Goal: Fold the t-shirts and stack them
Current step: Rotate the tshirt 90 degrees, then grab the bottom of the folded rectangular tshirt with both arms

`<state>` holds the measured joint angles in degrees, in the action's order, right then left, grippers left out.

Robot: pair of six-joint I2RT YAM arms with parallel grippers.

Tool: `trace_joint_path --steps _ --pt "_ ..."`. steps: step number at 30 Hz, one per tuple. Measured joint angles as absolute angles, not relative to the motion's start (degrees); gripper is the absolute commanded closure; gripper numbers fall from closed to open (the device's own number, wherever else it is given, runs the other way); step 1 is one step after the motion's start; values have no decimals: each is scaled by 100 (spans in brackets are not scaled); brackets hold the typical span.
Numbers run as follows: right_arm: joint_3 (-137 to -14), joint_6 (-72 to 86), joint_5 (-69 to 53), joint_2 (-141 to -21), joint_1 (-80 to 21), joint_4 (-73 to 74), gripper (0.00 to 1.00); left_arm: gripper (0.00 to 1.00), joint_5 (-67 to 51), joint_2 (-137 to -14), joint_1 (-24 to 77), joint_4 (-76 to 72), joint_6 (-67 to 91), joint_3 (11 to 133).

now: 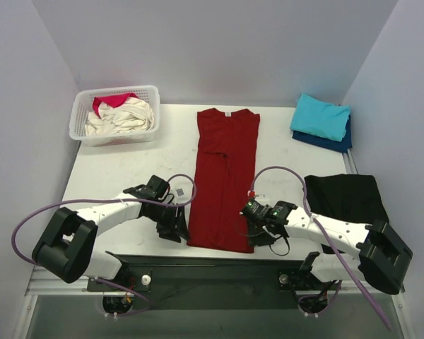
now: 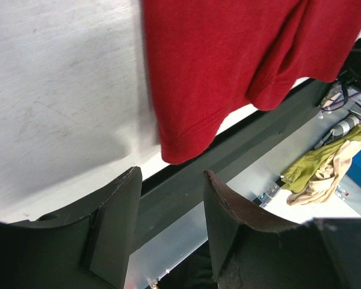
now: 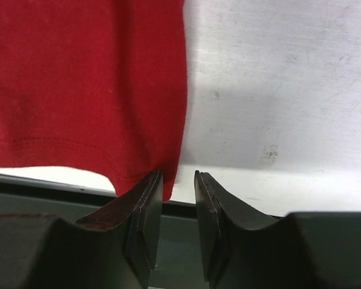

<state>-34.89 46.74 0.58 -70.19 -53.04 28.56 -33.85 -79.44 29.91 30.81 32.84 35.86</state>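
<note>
Top external view showed the dark red t-shirt [image 1: 226,176] flat on the desk [image 1: 127,169], collar toward 12 o'clock, hem at 6 o'clock. At the hem's 7 o'clock corner the left claw [image 2: 171,174] stood spread, nothing between its jaws. At the 5 o'clock corner the right claw [image 3: 177,176] stood narrowly apart, one finger against the hem. At 1 o'clock the turquoise t-shirt [image 1: 319,116] lay folded on the navy t-shirt [image 1: 339,143].

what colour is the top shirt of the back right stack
Turquoise shirt, clearest in the top external view.
</note>
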Motion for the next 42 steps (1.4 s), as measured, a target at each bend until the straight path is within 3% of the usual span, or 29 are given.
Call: trace_joint_path --steps 3,7,10,21,28,42 --pt "-3492 4663 58 -6882 -5336 2847 69 44 -3479 -7942 2993 2982 3286 3581" --pt "-3544 4626 58 -6814 -5363 2847 57 44 -3535 -8047 2993 2891 3284 3581" --pt "-3610 4600 56 -6860 -5374 2847 54 45 -3544 -8278 2998 2880 3282 3581" --pt "-3653 4471 -189 -7179 -5408 2711 56 52 -3756 -8805 3044 2904 3284 3675" --pt "-3647 4357 -456 -7408 -5408 2517 65 57 -3780 -8986 3046 2897 3284 3789" --pt "-3457 4344 -591 -7491 -5404 2418 65 58 -3835 -9144 3046 2847 3286 3887"
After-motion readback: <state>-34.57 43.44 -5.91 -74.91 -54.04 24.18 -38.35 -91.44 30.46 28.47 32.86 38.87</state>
